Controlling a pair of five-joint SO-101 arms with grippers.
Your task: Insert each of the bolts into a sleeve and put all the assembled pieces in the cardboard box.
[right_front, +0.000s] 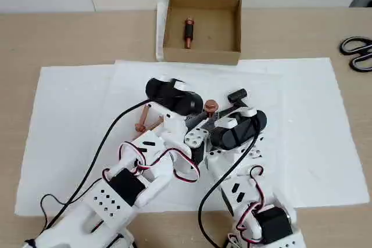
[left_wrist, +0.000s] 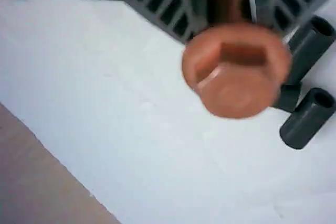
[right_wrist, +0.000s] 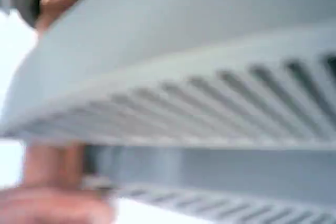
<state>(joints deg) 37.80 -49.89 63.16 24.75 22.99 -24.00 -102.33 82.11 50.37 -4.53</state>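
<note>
While one assembled piece lies in the cardboard box, the left end effector pinches a copper bolt near black sleeves

Bright, even light; soft shadows on the white paper.

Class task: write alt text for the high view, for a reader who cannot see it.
Two white robot arms meet over a white paper sheet on a wooden table, the left hand gripping a copper bolt. Behind them, a cardboard box holds one assembled bolt; loose bolts, a black sleeve and scissors lie nearby.
</note>
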